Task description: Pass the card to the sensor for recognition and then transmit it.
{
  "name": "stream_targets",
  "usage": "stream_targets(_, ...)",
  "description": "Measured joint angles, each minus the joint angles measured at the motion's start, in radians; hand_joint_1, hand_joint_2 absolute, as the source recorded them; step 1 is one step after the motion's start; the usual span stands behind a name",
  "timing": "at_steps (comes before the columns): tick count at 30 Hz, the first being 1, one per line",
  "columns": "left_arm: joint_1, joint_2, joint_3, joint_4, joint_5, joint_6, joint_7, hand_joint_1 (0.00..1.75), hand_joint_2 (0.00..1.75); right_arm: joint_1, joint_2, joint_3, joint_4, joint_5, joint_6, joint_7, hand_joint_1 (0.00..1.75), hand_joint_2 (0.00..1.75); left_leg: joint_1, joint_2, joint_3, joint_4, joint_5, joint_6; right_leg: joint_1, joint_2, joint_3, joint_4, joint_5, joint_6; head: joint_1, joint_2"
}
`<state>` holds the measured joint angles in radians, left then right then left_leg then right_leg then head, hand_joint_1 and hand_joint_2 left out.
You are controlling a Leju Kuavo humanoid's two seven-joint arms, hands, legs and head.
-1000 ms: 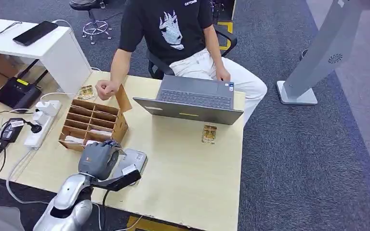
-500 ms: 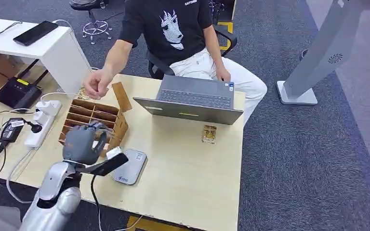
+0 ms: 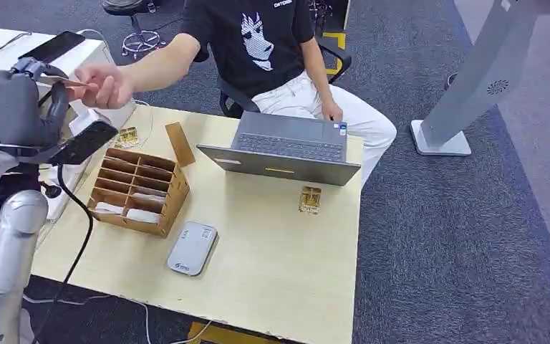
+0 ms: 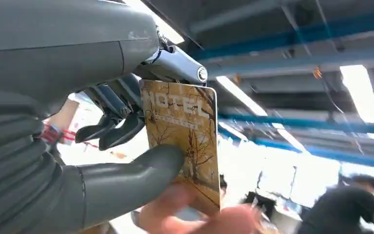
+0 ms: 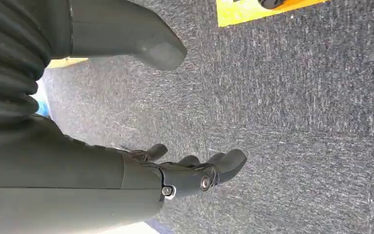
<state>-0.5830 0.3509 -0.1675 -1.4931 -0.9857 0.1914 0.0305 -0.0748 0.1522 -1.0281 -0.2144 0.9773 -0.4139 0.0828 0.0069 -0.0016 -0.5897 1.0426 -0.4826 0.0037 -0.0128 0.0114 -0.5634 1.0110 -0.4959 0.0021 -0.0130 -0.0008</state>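
My left hand (image 3: 16,106) is raised at the far left, above the table's left end. It pinches a brown hotel card (image 4: 185,131) between thumb and fingers; in the head view the card (image 3: 70,83) shows as a thin edge. A person's hand (image 3: 104,84) reaches across and touches the card's free end, and their fingers (image 4: 195,214) lie on its lower edge. The grey card sensor (image 3: 192,248) lies flat on the table near the front. My right hand (image 5: 185,175) hangs over dark carpet, fingers apart and holding nothing.
A cardboard divider box (image 3: 140,190) stands behind the sensor. An open laptop (image 3: 286,150) sits before the seated person. Two more cards lie on the table, one (image 3: 310,199) beside the laptop and one (image 3: 127,136) behind the box. A power strip (image 3: 61,186) lies left.
My left hand has lifted off the sensor and swung up and to the left with the card. The person's hand rose from the table to meet the card.
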Motion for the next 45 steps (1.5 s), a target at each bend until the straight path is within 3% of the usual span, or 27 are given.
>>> stream_targets(4,-0.005,0.003,0.007,0.007,-0.024,0.035,-0.003,1.75,1.75,-0.001,0.0,0.0,0.0,0.003,-0.002,0.008,0.0,1.75,0.0,0.0,0.0,0.0,0.0,0.0,0.0,0.0,0.0,0.0,0.0,0.0,0.0,0.0)
stream_targets(5,-0.004,0.003,0.007,0.008,-0.03,0.042,-0.003,0.12,1.75,-0.001,0.0,0.0,0.0,0.003,-0.002,0.008,0.0,1.75,0.0,0.0,0.0,0.0,0.0,0.0,0.0,0.0,0.0,0.0,0.0,0.0,0.0,0.0)
stream_targets(6,-0.002,0.002,0.007,0.009,-0.039,0.054,-0.003,0.0,1.75,-0.001,0.0,0.0,0.0,0.003,-0.002,0.007,0.0,1.75,0.0,0.0,0.0,0.0,0.0,0.0,0.0,0.0,0.0,0.0,0.0,0.0,0.0,0.0)
stream_targets(11,0.015,-0.027,0.007,0.009,-0.089,0.142,0.001,0.0,1.75,-0.003,0.0,0.0,0.0,0.006,0.002,0.004,0.0,1.75,0.0,0.0,0.0,0.0,0.0,0.0,0.0,0.0,0.0,0.0,0.0,0.0,0.0,0.0)
stream_targets(19,0.051,-0.063,0.007,0.009,-0.121,0.166,-0.013,0.0,1.75,-0.005,0.0,0.0,0.0,0.006,0.004,0.009,0.0,1.75,0.0,0.0,0.0,0.0,0.0,0.0,0.0,0.0,0.0,0.0,0.0,0.0,0.0,0.0)
stream_targets(27,0.153,-0.085,0.007,-0.036,-0.199,0.222,-0.024,0.0,1.75,-0.005,0.0,0.0,0.0,-0.001,0.001,0.008,0.0,1.75,0.0,0.0,0.0,0.0,0.0,0.0,0.0,0.0,-0.001,0.0,0.0,0.0,0.0,0.0)
stream_targets(36,0.327,-0.085,-0.004,-0.151,-0.114,0.122,-0.066,0.0,1.75,-0.003,0.0,-0.019,0.0,-0.029,-0.011,0.008,0.0,1.75,0.0,0.0,0.0,0.0,0.0,0.0,0.0,0.001,-0.001,-0.001,0.0,0.0,0.0,0.0)
stream_targets(45,0.34,-0.083,-0.006,-0.161,-0.108,0.118,-0.066,0.0,1.75,-0.003,0.0,-0.021,0.0,-0.031,-0.011,0.008,0.0,1.75,0.0,0.0,-0.001,0.0,0.0,0.0,0.0,0.001,-0.001,-0.001,0.0,0.0,0.0,0.0)
